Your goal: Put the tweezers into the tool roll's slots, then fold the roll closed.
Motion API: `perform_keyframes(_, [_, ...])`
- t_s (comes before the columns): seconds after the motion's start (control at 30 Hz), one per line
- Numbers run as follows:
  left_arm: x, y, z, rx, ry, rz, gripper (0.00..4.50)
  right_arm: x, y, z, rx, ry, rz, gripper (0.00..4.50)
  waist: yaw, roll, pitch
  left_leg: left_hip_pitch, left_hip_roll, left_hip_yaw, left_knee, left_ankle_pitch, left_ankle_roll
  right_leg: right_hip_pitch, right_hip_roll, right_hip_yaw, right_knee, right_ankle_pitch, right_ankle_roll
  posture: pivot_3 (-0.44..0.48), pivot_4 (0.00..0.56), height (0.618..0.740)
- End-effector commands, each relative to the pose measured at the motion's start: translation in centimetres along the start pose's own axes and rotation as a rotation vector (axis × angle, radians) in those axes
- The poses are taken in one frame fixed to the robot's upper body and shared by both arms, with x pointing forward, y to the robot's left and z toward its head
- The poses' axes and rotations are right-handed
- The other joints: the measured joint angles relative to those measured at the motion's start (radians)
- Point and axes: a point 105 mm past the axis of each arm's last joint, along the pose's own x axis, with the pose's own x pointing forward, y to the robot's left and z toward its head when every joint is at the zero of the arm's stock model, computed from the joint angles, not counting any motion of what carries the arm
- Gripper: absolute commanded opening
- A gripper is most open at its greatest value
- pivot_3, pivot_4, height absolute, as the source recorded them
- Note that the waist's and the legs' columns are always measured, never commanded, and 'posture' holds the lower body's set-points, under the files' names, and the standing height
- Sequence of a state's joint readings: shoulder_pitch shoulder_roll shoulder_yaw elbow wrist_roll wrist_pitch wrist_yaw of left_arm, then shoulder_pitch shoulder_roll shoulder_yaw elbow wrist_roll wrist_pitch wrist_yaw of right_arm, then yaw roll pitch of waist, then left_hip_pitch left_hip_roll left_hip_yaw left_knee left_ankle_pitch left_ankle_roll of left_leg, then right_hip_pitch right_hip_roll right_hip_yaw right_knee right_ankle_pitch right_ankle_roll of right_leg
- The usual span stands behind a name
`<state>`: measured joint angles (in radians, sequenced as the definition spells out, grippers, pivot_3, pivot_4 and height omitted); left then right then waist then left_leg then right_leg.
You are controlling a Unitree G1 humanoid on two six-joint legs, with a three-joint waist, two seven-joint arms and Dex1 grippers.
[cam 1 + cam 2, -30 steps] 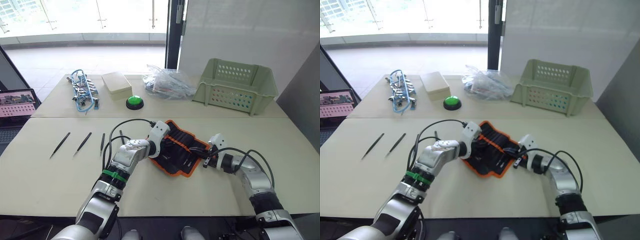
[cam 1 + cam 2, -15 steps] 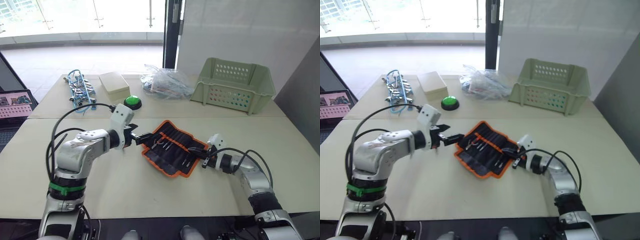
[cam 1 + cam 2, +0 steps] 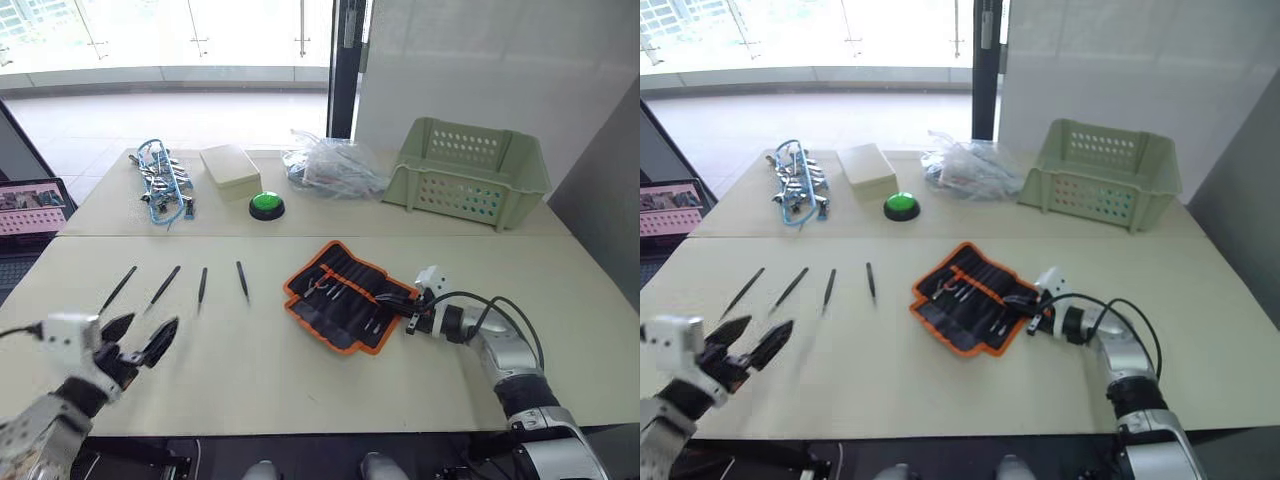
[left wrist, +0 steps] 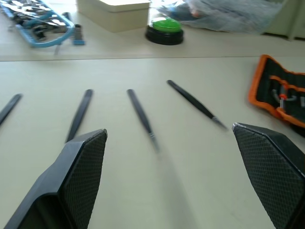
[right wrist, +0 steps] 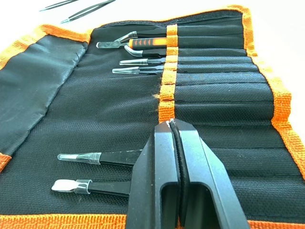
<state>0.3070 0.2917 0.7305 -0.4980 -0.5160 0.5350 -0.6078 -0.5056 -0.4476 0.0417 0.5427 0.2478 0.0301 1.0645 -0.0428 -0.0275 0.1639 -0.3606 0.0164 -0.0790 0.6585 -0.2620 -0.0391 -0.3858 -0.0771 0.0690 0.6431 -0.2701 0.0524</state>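
Observation:
The tool roll (image 3: pixel 343 296) lies open and flat in the middle of the table, black with orange edging, and several tools sit in its slots (image 5: pixel 143 62). Several loose dark tweezers (image 3: pixel 202 285) lie in a row to its left, also seen as tweezers (image 4: pixel 141 114) in the left wrist view. My left gripper (image 3: pixel 142 333) hovers open and empty at the near left, short of the tweezers. My right gripper (image 3: pixel 411 308) is shut at the roll's right edge. Its fingertips (image 5: pixel 169 125) rest on the roll's orange centre band.
Along the far side stand a pale green basket (image 3: pixel 470 170), a clear plastic bag (image 3: pixel 335 165), a green button (image 3: pixel 266 205), a beige box (image 3: pixel 232 165) and a blue-and-silver bundle (image 3: pixel 163 185). A laptop (image 3: pixel 30 205) sits off the table's left edge.
My left gripper has left the roll, opened, and swung back to the near left corner of the table. The right gripper has stayed on the roll.

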Motion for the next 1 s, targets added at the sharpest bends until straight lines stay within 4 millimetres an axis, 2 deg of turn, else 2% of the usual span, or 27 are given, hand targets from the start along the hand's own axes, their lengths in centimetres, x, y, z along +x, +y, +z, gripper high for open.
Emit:
perform_keyframes(0.03, [-4.2, 4.2, -0.6, 0.046, -0.059, 0.255, 4.47, 0.0, 1.2, -2.5, 0.058, 0.086, 0.062, 0.00, -0.001, 0.000, 0.000, 0.000, 0.000, 0.000, 0.000, 0.000, 0.000, 0.000, 0.000, 0.000, -0.001, 0.000, 0.000, 0.000, 0.150, 0.740])
perform_keyframes(0.13, [-7.2, 6.0, -1.9, 0.010, -0.065, 0.388, 4.47, -0.2, 1.2, -2.7, 0.056, 0.096, 0.075, 0.00, -0.001, -0.001, 0.000, 0.000, 0.000, 0.000, 0.000, -0.001, 0.002, 0.000, 0.000, 0.000, -0.001, 0.000, 0.000, 0.000, 0.150, 0.740])
perform_keyframes(0.23, [-9.3, 6.6, -3.3, 0.036, -0.009, 0.433, 4.47, -0.3, 1.0, -2.6, 0.056, 0.107, 0.080, 0.00, -0.001, -0.001, -0.001, -0.001, 0.000, 0.000, 0.000, -0.001, 0.002, 0.000, 0.000, 0.000, -0.002, 0.000, 0.000, 0.000, 0.150, 0.740])
perform_keyframes(0.53, [-9.9, 7.5, -2.8, 0.080, -0.027, 0.461, 4.47, -0.2, 0.4, -2.5, 0.054, 0.127, 0.095, 0.00, -0.003, -0.003, -0.001, -0.001, 0.000, 0.001, 0.000, -0.002, 0.002, 0.000, 0.000, 0.000, -0.002, 0.000, 0.000, 0.000, 0.150, 0.740])
perform_keyframes(0.67, [-8.8, 8.2, -1.9, 0.096, -0.042, 0.457, 4.47, -0.1, 0.4, -2.4, 0.050, 0.128, 0.107, 0.00, -0.003, -0.003, -0.001, 0.000, 0.000, 0.001, 0.000, -0.002, 0.002, 0.000, 0.000, 0.000, -0.002, 0.000, 0.000, 0.000, 0.150, 0.740])
perform_keyframes(0.87, [-4.0, 9.9, 1.9, 0.097, -0.089, 0.347, 4.47, 0.5, 0.8, -1.9, 0.028, 0.125, 0.132, 0.00, -0.003, -0.005, -0.003, 0.000, 0.001, 0.000, 0.000, -0.002, 0.002, 0.000, 0.001, -0.001, -0.001, 0.000, 0.000, 0.000, 0.150, 0.740])
perform_keyframes(1.0, [-0.3, 11.2, 2.4, 0.096, -0.038, 0.288, 4.47, 0.6, 1.0, -1.9, 0.028, 0.121, 0.134, 0.00, -0.004, -0.004, -0.003, 0.001, 0.000, 0.000, -0.001, -0.002, 0.002, -0.001, 0.001, -0.001, 0.001, 0.000, 0.000, 0.000, 0.150, 0.740])
